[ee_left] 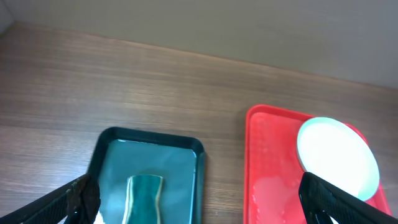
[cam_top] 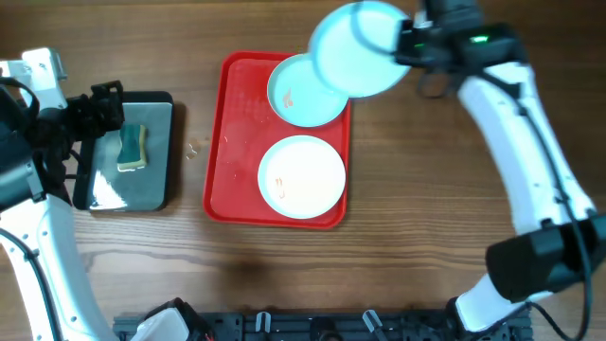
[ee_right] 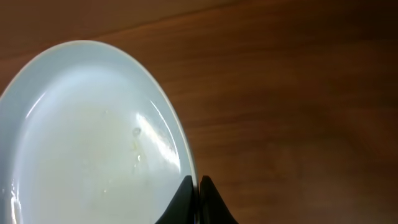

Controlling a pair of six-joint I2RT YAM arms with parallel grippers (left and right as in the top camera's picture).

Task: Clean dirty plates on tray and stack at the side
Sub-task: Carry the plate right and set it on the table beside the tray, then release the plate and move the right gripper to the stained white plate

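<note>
1. Current step: the first plate is being carried off to the right side of the surface. No plate is stacked at the side yet.
2. Right fingers [ee_right: 188, 196]: clenched on the rim of the lifted plate [cam_top: 352, 49]. The plate hangs in the air over the far right corner of the red tray [cam_top: 227, 142], toward the far edge of the surface [cam_top: 426, 237]. The right wrist view shows faint residue on the plate face.
3. Left fingers [ee_left: 71, 200]: spread fully apart and grasping nothing. They hover over the black tray [cam_top: 161, 185], which lies toward the left edge of the surface.
4. Sponge [cam_top: 132, 149]: lies flat on the black tray, directly below the left fingers and untouched.
5. Remaining plates: the turquoise plate [cam_top: 294, 99] rests at the far end of the red tray and the white plate [cam_top: 301, 175] at the near end. Both carry orange smears.
6. Next move, as judged: carry the lifted plate to the right, set it down on the surface, and release it.
7. Requirements for that move:
   - Rest the plate on the surface before opening the right fingers.
   - Keep the rim grip firm, because the carrying motion could turn or loosen the plate in so narrow a pinch.
   - Keep the plate clear of the turquoise plate below it.
</note>
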